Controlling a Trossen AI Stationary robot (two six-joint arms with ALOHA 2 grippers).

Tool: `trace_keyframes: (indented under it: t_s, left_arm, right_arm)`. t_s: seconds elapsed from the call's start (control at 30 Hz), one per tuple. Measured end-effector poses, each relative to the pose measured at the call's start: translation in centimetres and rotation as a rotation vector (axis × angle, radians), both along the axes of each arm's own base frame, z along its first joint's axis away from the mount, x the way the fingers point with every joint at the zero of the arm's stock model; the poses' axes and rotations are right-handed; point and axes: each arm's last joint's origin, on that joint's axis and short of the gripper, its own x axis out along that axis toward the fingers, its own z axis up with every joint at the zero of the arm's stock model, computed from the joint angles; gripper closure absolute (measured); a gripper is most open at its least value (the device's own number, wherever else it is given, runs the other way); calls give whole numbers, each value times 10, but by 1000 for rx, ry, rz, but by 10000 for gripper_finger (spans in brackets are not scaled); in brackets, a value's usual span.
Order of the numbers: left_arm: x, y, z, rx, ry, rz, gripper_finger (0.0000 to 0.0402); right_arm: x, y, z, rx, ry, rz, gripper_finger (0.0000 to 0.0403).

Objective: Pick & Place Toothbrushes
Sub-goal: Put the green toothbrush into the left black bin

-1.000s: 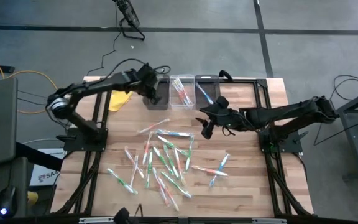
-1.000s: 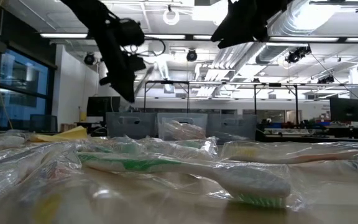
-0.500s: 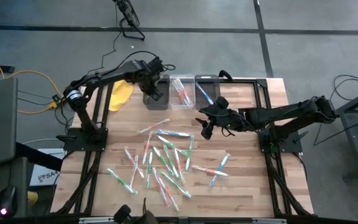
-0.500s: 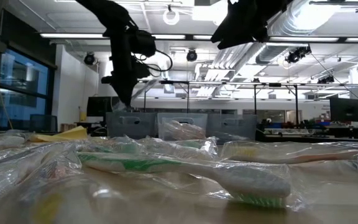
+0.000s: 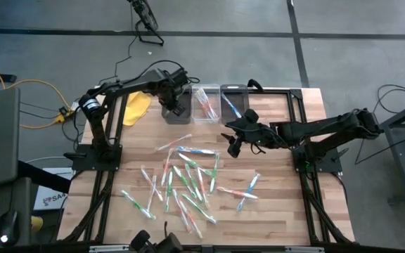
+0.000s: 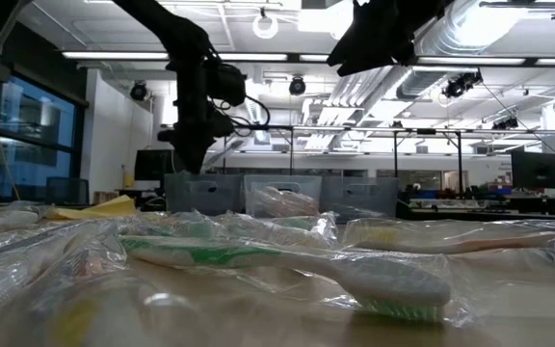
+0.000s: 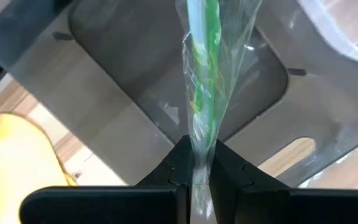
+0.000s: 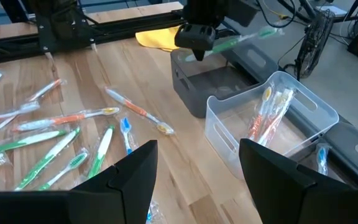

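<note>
From above, the left gripper (image 5: 172,97) hangs over the dark grey bin (image 5: 177,105) at the far edge of the wooden table (image 5: 273,211), with a yellow cloth (image 5: 136,107) just to the bin's left. To the bin's right stand a clear bin (image 5: 204,104) holding a few toothbrushes and another dark bin (image 5: 235,100). The right gripper (image 5: 232,146) hovers above the table, right of centre, over bare wood. The loose toothbrushes (image 5: 181,179) (each in a clear wrapper) lie scattered across the middle and near part of the table.

At table height, a wrapped green toothbrush (image 6: 287,270) lies close to the camera. The left arm comes down over the row of bins (image 6: 277,196) far behind it.

In the left wrist view, the left gripper (image 7: 197,180) is closed tight on a wrapped green-and-white toothbrush (image 7: 205,81), which points away from the fingers (image 7: 229,171) over the open grey bin (image 7: 123,93); the yellow cloth (image 7: 17,149) shows beside it.

In the right wrist view, the right gripper's fingers (image 8: 126,177) stand well apart with nothing between them. Beyond them lie the scattered toothbrushes (image 8: 61,134), the grey bin (image 8: 204,87), the clear bin (image 8: 272,118), and the left gripper (image 8: 194,40) with its green toothbrush (image 8: 244,38) above the grey bin.
</note>
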Motion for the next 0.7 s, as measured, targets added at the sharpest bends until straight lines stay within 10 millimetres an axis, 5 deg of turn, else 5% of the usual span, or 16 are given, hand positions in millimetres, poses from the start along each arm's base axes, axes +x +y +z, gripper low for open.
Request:
trace_keyframes:
  t_s: [0.7]
  left_arm:
    - [-5, -2, -1, -52, 20, 43, 362]
  right_arm:
    - [0, 0, 0, 0, 0, 0, 183]
